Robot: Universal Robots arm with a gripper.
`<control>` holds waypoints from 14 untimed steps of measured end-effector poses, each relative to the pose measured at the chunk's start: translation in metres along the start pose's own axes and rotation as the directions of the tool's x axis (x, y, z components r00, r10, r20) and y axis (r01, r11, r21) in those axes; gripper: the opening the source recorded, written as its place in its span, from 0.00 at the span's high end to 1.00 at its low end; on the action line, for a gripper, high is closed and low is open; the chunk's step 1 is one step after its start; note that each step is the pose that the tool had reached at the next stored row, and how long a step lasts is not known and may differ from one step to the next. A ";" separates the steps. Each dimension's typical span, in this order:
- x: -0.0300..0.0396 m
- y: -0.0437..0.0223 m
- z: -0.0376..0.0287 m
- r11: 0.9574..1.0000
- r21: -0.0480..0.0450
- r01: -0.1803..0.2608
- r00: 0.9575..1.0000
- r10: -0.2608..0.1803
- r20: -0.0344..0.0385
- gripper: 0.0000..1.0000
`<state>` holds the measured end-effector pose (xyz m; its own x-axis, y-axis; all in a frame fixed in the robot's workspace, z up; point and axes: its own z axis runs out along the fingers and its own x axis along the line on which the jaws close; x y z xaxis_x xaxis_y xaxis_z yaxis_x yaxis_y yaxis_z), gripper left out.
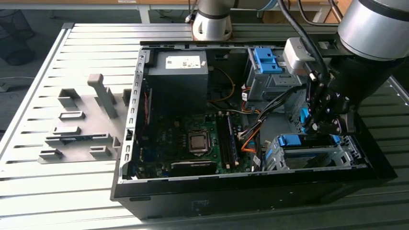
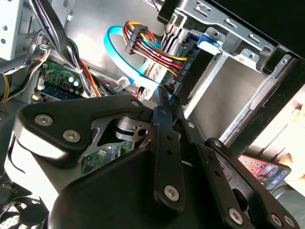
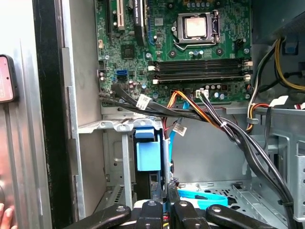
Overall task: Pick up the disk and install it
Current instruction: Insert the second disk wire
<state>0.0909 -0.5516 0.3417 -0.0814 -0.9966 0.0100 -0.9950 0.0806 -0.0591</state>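
My gripper (image 1: 323,125) hangs inside the open computer case (image 1: 128,143), at the exterior view's right, just above the lower grey drive bay (image 1: 313,155). In both wrist views its black fingers (image 2: 164,143) run together to closed tips, and my gripper (image 3: 159,183) ends right beside a blue latch bracket (image 3: 147,152) fixed to the bay (image 3: 114,181). That bracket (image 1: 295,141) sits on the bay's upper edge. A thin blue strip shows at the tips of the gripper (image 2: 164,98); I cannot tell what it is. The disk is hidden.
A light-blue flat cable (image 2: 121,47) and a coloured wire bundle (image 2: 147,47) cross close to the gripper. The motherboard (image 3: 190,47) lies beyond the bay. A second blue bracket (image 1: 267,60) tops the upper bay. A grey fixture (image 1: 80,129) stands left of the case. A hand (image 3: 5,214) is outside the case.
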 end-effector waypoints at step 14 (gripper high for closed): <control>0.0016 -0.0031 0.0029 1.000 0.000 -0.001 1.000 0.001 0.000 0.84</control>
<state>0.0941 -0.5535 0.3391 -0.0827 -0.9965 0.0101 -0.9949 0.0819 -0.0593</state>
